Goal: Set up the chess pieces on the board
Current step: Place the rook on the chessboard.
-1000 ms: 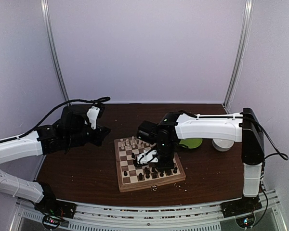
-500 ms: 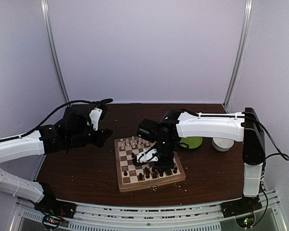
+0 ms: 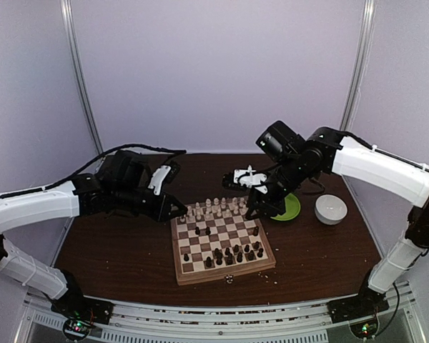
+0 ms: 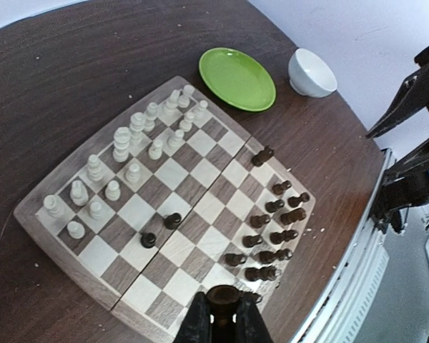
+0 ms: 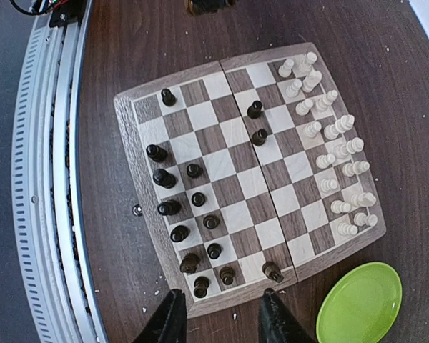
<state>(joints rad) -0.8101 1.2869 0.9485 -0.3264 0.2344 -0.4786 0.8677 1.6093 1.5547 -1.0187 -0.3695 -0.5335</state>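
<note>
Most of the dark brown chess pieces (image 5: 179, 214) are grouped on the two nearest rows of the board (image 3: 200, 277). The board is a chequered wooden square with a thick edge and a small metal clasp (image 5: 137, 210) on its near side, and it is laid at the middle of the dark table (image 3: 114, 250). Two more dark pieces are set side by side further in, near mid-board towards the left. The pale cream pieces are lined up upright on the two far rows.

Past the far right corner of the board, near it but not touching, a round green plate (image 3: 289, 209) is placed. A white bowl (image 4: 312, 71) is set to the right of the plate, apart from it.

Over the far left edge of the board the left gripper (image 4: 222, 314) is held with its fingers pressed together on a single dark piece (image 4: 222, 294). Above the far right corner, the right gripper (image 5: 222, 325) is kept with its jaws apart, and nothing is held between them.
</note>
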